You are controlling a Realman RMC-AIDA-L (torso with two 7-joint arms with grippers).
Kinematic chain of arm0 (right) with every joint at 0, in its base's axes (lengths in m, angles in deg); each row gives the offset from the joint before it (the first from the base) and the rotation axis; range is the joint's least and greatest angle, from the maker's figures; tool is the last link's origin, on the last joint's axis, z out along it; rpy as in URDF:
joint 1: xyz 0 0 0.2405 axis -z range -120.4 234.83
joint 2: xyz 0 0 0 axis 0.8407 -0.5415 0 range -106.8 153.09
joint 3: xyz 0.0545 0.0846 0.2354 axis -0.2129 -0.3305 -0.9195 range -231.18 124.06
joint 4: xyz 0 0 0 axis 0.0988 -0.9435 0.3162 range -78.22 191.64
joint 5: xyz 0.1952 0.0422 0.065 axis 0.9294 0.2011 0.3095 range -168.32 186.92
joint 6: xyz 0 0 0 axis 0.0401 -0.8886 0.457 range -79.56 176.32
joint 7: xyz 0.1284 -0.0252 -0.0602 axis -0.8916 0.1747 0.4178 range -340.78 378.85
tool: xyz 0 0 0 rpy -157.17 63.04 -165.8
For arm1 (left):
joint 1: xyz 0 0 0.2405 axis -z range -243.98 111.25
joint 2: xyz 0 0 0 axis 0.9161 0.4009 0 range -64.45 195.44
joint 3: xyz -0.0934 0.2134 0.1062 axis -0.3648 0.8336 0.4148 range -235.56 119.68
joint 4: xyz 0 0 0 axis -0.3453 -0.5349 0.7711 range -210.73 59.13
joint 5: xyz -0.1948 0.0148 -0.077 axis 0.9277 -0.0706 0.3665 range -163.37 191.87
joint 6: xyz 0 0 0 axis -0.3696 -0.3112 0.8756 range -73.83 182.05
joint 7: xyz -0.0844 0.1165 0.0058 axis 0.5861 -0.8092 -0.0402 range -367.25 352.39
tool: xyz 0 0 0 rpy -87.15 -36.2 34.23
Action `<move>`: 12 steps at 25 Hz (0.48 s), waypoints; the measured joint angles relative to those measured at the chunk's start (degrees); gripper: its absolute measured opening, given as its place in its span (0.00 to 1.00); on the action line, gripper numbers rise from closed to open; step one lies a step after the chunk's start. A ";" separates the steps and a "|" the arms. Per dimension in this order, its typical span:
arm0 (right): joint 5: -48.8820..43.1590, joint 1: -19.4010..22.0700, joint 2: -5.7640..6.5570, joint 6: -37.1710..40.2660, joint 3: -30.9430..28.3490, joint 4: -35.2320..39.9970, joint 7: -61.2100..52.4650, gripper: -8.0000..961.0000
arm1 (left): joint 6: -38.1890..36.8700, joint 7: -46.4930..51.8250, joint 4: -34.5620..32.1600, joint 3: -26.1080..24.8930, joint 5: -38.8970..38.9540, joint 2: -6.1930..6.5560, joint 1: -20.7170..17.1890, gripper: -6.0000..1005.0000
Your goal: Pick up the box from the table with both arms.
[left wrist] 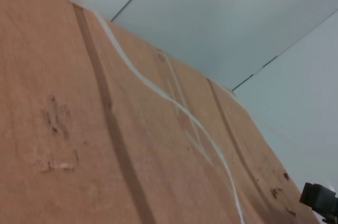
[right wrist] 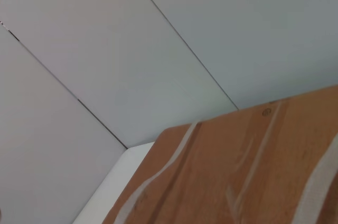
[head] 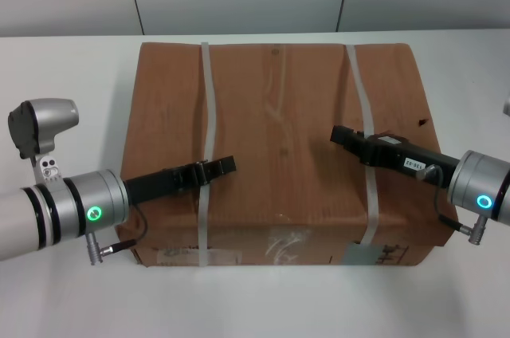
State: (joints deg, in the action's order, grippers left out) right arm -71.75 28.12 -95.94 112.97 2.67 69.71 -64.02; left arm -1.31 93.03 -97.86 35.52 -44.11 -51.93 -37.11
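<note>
Under both of my grippers lies the box [head: 279,147], flat on the table [head: 72,67] with its long front face toward me and bare white tabletop showing on every side. My left gripper [head: 225,166] reaches inward over the top panel from the left edge, its tip right at the left strap [head: 209,123], which passes beneath or just beside the fingers; whether it is hooked under that strap I cannot tell, nor can I make out whether the fingers are parted or closed. My right gripper [head: 338,135] comes in from the right, its tip just past the right strap [head: 360,107] and low over the cardboard; its fingers I cannot read either. From the left wrist view the strap looks slack, bowing across a creased, scuffed top, and the right gripper shows as a dark block at the far corner. I judge the cardboard soft and already dented, so pressing on the middle would only buckle it. Being broad, it probably sags if lifted by one point. The straps offer the obvious handholds, one per arm, though thin plastic may slip or cut loose; both sides should rise together and level.
</note>
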 joint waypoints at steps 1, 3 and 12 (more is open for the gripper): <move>0.01 0.00 0.00 0.00 0.00 0.00 0.00 0.08 | 0.00 0.00 0.00 -0.01 0.00 0.01 0.00 0.21; 0.01 0.00 0.00 0.00 0.00 0.00 0.00 0.08 | 0.00 0.00 0.00 -0.02 0.01 0.01 0.01 0.17; 0.02 0.00 0.00 0.28 0.03 0.13 2.21 0.06 | -0.05 -1.26 -0.07 0.10 0.09 0.01 0.02 0.09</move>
State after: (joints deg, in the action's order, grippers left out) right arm -71.73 28.12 -95.94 113.26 2.71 69.84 -61.81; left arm -1.35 91.77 -97.93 35.62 -44.03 -51.92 -37.10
